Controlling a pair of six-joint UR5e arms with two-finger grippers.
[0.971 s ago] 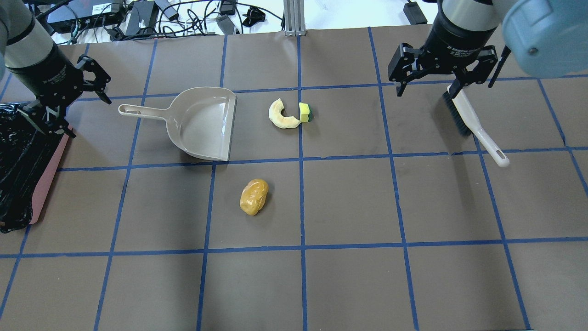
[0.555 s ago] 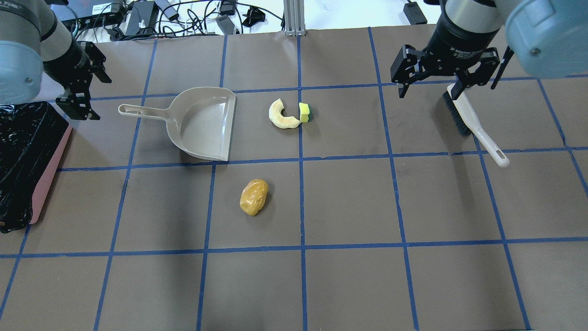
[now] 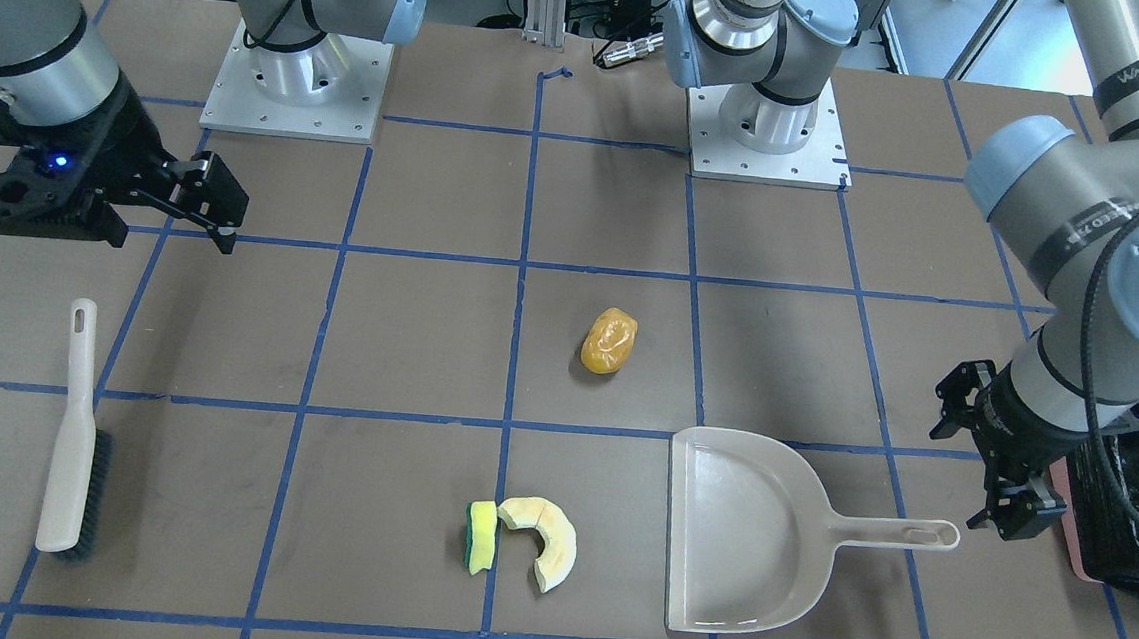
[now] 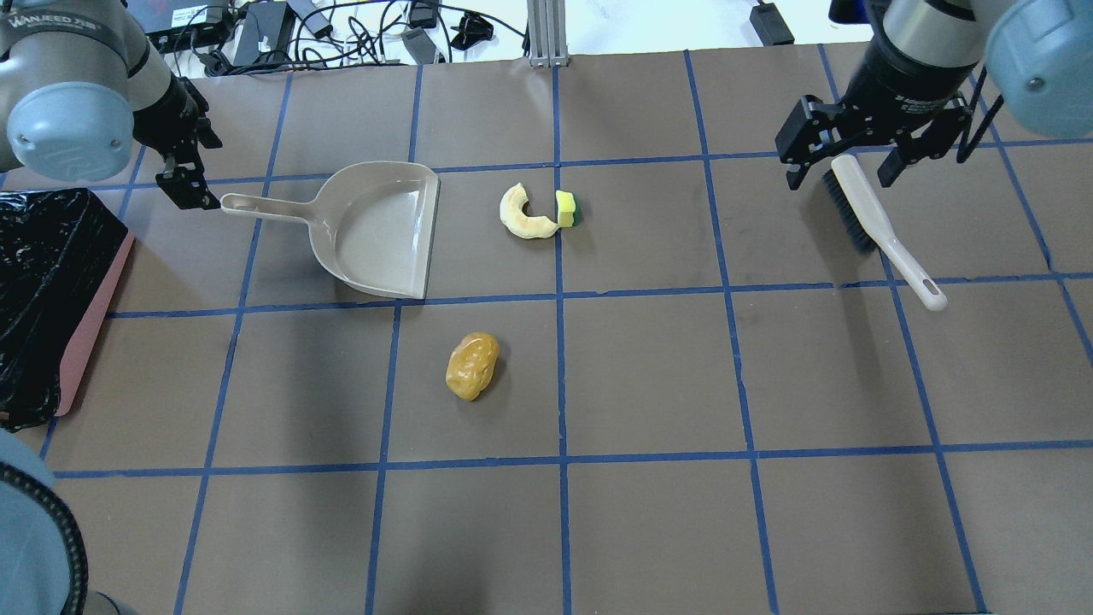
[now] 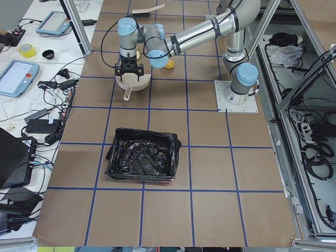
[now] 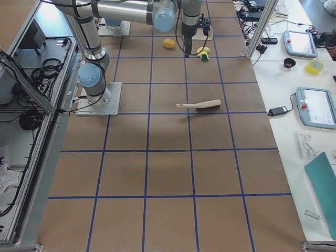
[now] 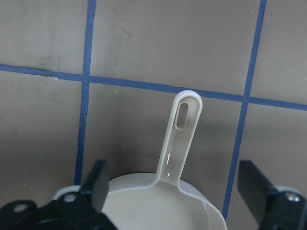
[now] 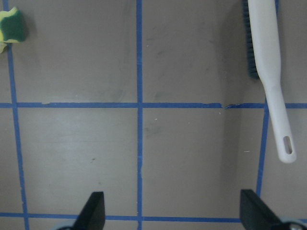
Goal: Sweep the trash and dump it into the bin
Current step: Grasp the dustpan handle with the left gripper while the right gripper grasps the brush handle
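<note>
The trash lies on the table: an orange-yellow lump (image 4: 471,366), a yellow-green sponge (image 4: 566,207) and a pale crescent slice (image 4: 523,213) that touches the sponge. The bin (image 4: 43,290), lined with a black bag, stands at the left edge. My left gripper (image 4: 201,175) is open at the end of the beige dustpan's handle (image 7: 180,139), which shows between its fingers in the left wrist view. My right gripper (image 4: 841,175) is open above the table near the handle end of the white brush (image 4: 879,226). Both grippers hold nothing.
The dustpan (image 4: 376,231) lies flat with its mouth toward the slice and sponge. The brush lies at an angle at the right, its handle toward the robot. Cables and boxes lie beyond the table's far edge (image 4: 256,34).
My left gripper has swung from over the bin to the end of the dustpan handle. My right gripper has shifted right to stand near the brush's handle end. The trash, dustpan and brush have not moved.
</note>
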